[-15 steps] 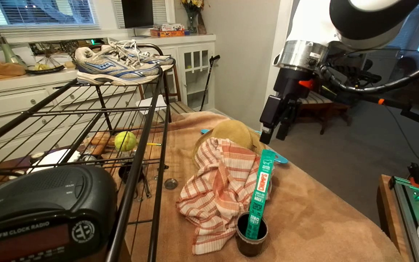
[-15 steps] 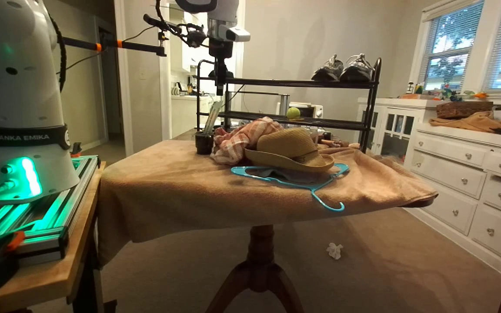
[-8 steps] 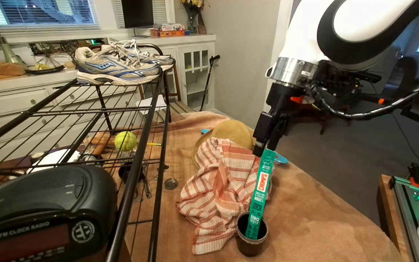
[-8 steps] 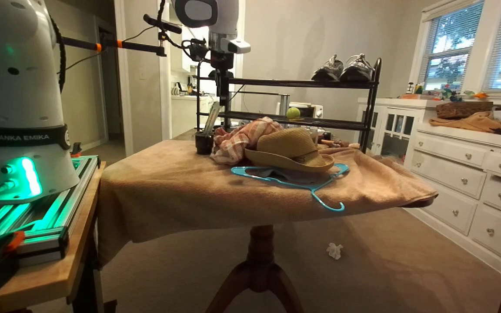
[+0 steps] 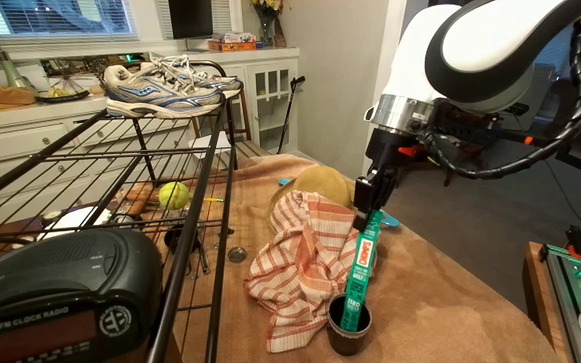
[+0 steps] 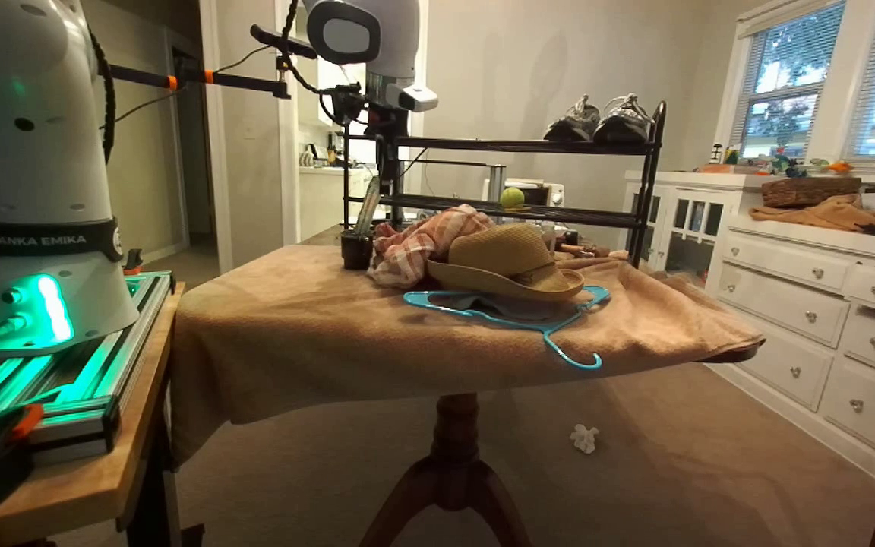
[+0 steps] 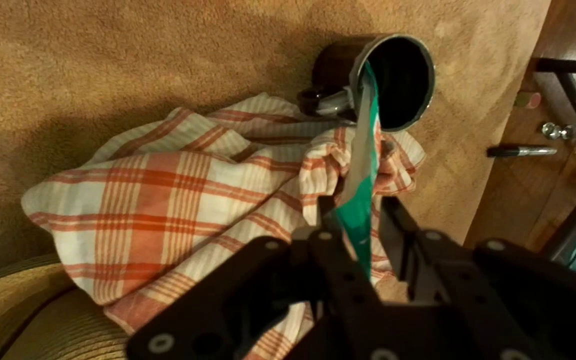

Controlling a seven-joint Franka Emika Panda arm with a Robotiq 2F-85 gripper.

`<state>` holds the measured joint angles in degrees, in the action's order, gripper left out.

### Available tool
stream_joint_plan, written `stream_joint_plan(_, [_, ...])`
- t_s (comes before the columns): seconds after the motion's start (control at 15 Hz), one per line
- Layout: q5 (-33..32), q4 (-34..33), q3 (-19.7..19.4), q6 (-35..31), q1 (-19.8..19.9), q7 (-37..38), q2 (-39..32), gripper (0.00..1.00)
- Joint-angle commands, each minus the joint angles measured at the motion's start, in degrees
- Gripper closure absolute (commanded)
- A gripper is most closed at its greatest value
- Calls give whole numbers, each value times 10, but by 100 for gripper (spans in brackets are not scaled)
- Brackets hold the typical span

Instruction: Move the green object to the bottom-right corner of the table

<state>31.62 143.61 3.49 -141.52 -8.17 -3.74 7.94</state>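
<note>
The green object [image 5: 360,272], a slim flat stick with whitish lettering, leans upright in a small dark cup [image 5: 347,340]. Both stand on the tan-brown table [image 5: 437,292], beside the striped cloth. Around the stick's upper end is my gripper [image 7: 359,206], pointing down with its jaws partly closed. In the wrist view the green object [image 7: 360,205] lies against or very near the left finger, and a gap shows between it and the right finger [image 7: 399,227]. The cup [image 7: 335,62] holds the stick's lower end, which is partly hidden inside. An exterior view shows the gripper [image 6: 388,178] just behind the stick.
A striped cloth [image 5: 310,252] lies bunched by the cup, with a straw hat [image 6: 502,254] and a blue hanger [image 6: 483,311] beyond. The black wire rack [image 5: 205,201] bears shoes [image 5: 164,96] and a clock radio [image 5: 63,292]. The table's curved edge faces the robot base.
My gripper has come down onto the stick's upper end, and its jaws have narrowed around it. The stick's top has shifted slightly, while the cup, cloth and hat have stayed put.
</note>
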Motion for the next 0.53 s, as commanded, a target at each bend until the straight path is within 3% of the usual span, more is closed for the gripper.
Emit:
stream_joint_plan(0.0, [26, 2, 1, 6, -5, -21, 2, 100])
stream_joint_plan(0.27, [24, 0, 0, 24, -3, -16, 10, 100])
stream_joint_plan(0.47, [35, -16, -7, 84, 0, -7, 30, 100])
